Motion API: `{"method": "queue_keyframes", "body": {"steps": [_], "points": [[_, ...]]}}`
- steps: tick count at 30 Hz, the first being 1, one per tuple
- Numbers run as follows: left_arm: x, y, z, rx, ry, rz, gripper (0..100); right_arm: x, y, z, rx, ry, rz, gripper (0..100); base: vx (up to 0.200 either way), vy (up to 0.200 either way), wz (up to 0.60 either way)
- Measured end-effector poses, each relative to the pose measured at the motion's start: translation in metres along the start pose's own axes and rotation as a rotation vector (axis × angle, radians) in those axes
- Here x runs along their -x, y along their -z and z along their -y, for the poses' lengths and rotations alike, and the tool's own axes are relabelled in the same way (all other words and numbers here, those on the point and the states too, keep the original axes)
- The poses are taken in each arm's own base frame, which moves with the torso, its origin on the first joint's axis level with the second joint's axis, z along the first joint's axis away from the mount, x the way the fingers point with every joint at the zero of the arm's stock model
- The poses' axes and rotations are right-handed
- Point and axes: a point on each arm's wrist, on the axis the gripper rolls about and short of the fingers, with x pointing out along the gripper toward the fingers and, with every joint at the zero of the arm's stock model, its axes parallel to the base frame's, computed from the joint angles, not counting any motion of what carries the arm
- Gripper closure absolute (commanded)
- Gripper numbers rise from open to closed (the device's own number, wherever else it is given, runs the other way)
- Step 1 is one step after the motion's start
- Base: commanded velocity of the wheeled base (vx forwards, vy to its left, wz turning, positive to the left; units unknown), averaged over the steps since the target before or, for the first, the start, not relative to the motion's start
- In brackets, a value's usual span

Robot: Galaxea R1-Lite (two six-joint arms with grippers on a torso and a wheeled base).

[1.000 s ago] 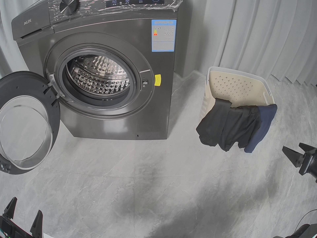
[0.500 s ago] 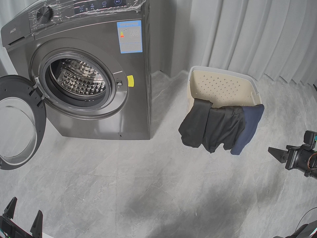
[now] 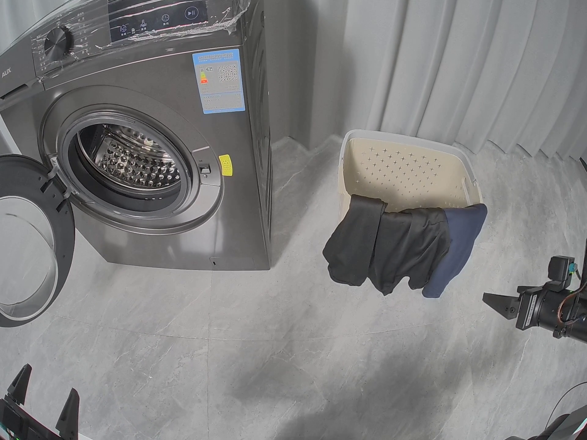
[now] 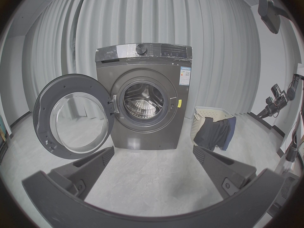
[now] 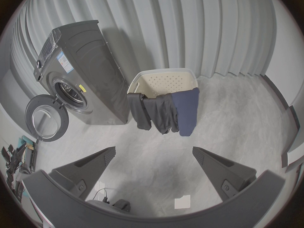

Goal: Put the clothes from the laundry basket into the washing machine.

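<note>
A grey washing machine (image 3: 153, 227) stands at the left with its round door (image 3: 27, 245) swung open and its steel drum (image 3: 125, 160) bare. To its right is a cream laundry basket (image 3: 403, 166). Two dark grey garments (image 3: 391, 245) and a navy one (image 3: 458, 239) hang over its front rim. My right gripper (image 3: 504, 305) is open, low at the right, short of the basket and apart from the clothes (image 5: 158, 114). My left gripper (image 3: 43, 398) is open at the bottom left, facing the machine (image 4: 145, 111) from a distance.
Grey tiled floor (image 3: 293, 349) lies open between the machine, the basket and both grippers. Pale curtains (image 3: 458, 50) close off the back. A white scrap (image 5: 182, 201) and a cable lie on the floor under the right arm.
The head camera has moved, so machine and basket sit further left in view. My right gripper has turned and come inward and a little lower. The left gripper has kept still.
</note>
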Motion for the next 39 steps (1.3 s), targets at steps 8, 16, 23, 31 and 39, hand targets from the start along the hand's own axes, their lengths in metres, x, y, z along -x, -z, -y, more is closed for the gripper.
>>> {"method": "queue_keyframes", "body": {"steps": [8, 16, 23, 31, 39], "points": [[0.000, 0.000, 0.000, 0.002, 0.000, 0.000, 0, -0.002, 0.011, -0.011, 0.025, -0.065, -0.045, 0, 0.000, -0.200, 0.00], [0.000, 0.000, 0.000, 0.001, 0.000, 0.000, 0, -0.003, 0.012, -0.013, 0.029, -0.080, -0.057, 0, 0.000, -0.200, 0.00], [0.000, 0.000, 0.000, 0.002, 0.000, 0.001, 0, -0.007, 0.011, -0.018, 0.035, -0.101, -0.068, 0, 0.000, -0.200, 0.00], [0.000, 0.000, 0.000, 0.002, 0.000, 0.001, 0, -0.023, 0.008, -0.019, 0.031, -0.097, -0.065, 0, 0.025, -0.025, 0.00], [0.000, 0.000, 0.000, 0.003, 0.002, 0.001, 0, -0.047, 0.008, -0.019, 0.026, -0.091, -0.057, 0, 0.200, 0.000, 0.00]]}}
